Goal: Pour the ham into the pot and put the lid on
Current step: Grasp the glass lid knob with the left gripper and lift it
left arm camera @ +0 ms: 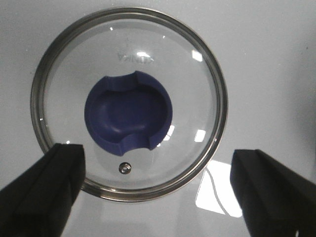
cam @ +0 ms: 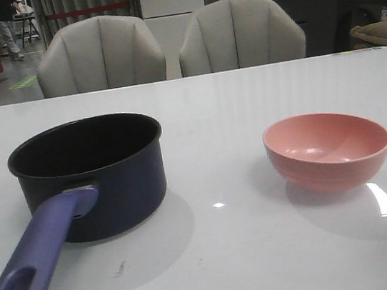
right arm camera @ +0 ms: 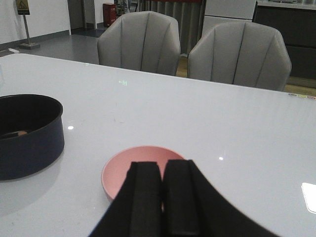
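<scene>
In the front view the pot [cam: 93, 175] stood at the left of the frame on the white surface [cam: 231, 255], upright, its long purple-blue handle [cam: 40, 260] running down toward the lower left corner. The pink bowl [cam: 327, 149] sat at the right of the frame, well apart from the pot, upright, and its visible inside looked bare. Two grey chairs [cam: 165, 44] stood behind the far edge of the surface.

In the right wrist view a small orange-pink piece, apparently the ham [right arm camera: 20, 133], showed on the dark floor of the pot [right arm camera: 27, 136] at the left edge of the frame; how many slices lay there could not be told. The right pincer [right arm camera: 162, 197] filled the lower middle of that frame with its two black fingers close together, partly covering the pink bowl [right arm camera: 126, 170] behind it.

In the left wrist view the lid [left arm camera: 129, 103] lay flat on the surface, knob [left arm camera: 129, 114] up, in the middle of the frame. The left pincer [left arm camera: 160, 182] had its fingers [left arm camera: 42, 187] spread wide apart at the lower corners, on either side of the lid's rim, gripping nothing.
</scene>
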{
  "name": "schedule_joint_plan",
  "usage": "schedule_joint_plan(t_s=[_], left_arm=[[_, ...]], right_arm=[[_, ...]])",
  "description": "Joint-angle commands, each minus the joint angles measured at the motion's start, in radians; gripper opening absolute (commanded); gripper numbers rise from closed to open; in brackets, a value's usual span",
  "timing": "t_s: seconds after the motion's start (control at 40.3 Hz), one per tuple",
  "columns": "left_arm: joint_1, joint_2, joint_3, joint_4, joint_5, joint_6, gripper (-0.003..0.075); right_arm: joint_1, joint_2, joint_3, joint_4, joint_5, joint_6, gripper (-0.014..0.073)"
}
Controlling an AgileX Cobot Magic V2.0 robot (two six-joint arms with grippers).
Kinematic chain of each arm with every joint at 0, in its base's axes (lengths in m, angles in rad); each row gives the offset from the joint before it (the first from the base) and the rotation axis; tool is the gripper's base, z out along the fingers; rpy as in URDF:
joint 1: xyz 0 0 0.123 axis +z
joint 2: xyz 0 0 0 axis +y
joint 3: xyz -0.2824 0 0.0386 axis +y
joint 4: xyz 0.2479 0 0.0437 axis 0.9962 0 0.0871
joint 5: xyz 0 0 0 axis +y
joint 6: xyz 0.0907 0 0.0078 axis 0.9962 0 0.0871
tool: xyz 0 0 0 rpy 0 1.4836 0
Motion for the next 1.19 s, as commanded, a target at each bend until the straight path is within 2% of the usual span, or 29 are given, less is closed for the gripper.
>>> schedule_joint_plan(t_s=[0.0, 0.248, 0.992, 1.067, 1.166], left_arm=[[0.017, 0.023, -0.071, -0.006, 0.011, -0.011, 0.0627], [0.059, 0.091, -0.129, -0.019, 0.033, -0.012, 0.0627], [0.059, 0.235, -0.129, -0.014, -0.003, -0.012, 0.0624], [0.059, 0.236, -0.129, -0.014, -0.016, -0.012, 0.0613], [0.059, 0.236, -0.129, -0.014, -0.022, -0.012, 0.0557]], right_arm=[[0.000, 0.004, -0.028, 0.005, -0.075, -0.001, 0.0148], [0.000, 0.004, -0.028, 0.005, -0.075, -0.001, 0.0148], [0.000, 0.004, -0.028, 0.005, -0.075, -0.001, 0.0148], [0.000, 0.004, -0.028, 0.005, -0.075, -0.001, 0.0148], [0.000, 0.004, -0.028, 0.005, -0.075, -0.001, 0.0148]])
